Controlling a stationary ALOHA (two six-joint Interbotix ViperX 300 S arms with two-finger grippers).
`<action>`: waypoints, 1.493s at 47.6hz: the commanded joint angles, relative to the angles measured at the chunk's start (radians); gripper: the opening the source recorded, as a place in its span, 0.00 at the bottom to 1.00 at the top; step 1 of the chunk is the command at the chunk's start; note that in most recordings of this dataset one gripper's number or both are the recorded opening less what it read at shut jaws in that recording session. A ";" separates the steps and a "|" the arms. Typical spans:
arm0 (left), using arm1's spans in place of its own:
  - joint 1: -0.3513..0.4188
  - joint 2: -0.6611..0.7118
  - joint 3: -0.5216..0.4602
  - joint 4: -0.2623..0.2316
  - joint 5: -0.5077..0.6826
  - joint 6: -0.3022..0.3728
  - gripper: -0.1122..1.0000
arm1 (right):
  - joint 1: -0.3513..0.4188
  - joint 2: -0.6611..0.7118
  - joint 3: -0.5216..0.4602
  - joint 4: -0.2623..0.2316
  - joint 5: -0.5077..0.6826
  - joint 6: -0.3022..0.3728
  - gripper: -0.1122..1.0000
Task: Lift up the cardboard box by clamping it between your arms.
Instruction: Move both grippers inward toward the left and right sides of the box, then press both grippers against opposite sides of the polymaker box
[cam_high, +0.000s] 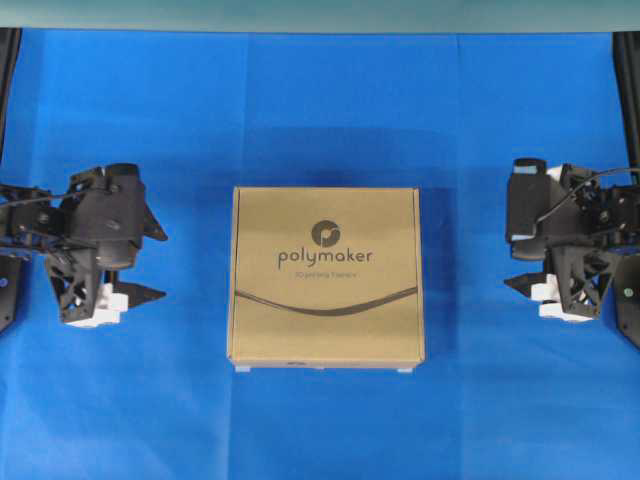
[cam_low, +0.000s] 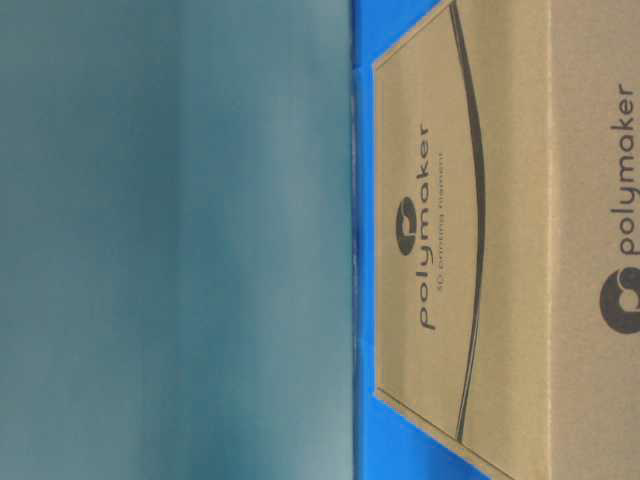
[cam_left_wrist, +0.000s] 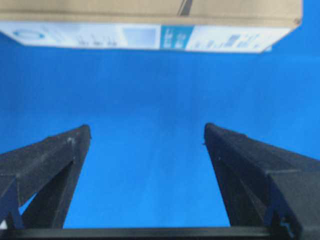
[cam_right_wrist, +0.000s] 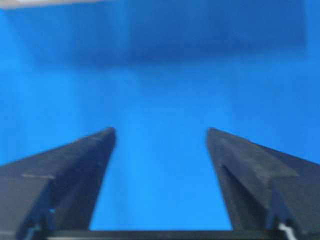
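The left gripper (cam_high: 157, 264) sits at the left side of the blue tabletop (cam_high: 320, 110), its two black fingers spread wide with only bare blue between them, holding nothing; from its own wrist view the fingers (cam_left_wrist: 55, 165) frame an empty gap, and the cardboard box (cam_left_wrist: 150, 20) lies straight ahead of them, apart from the tips, showing a white-labelled side face. In the overhead view the cardboard box (cam_high: 327, 277) lies flat in the middle, between the two grippers and touching neither, its printed top face up and its edges square to the table. To its right, the right gripper (cam_high: 512, 255) mirrors the left one: fingers spread wide, empty, pointing inward at the box's right side, with the box edge barely showing at the top of its blurred wrist view. Judging from this, the task is at its approach step: both arms are staged either side and the clamp has not begun. The next move calls for both arms to travel inward together until each presses against its facing side wall of the box, at matching height and with even pressure, since an uneven push would likely slide or twist the box rather than pinch it; only then can the pair rise together.
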 joint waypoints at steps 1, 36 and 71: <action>0.005 0.028 -0.009 0.005 -0.014 0.005 0.88 | -0.003 0.020 0.002 -0.002 -0.014 -0.008 0.99; 0.052 0.359 -0.095 0.005 -0.199 0.055 0.88 | -0.012 0.373 -0.057 -0.066 -0.347 -0.006 0.99; 0.066 0.472 -0.195 0.005 -0.207 0.084 0.88 | -0.006 0.512 -0.181 -0.066 -0.405 -0.003 0.99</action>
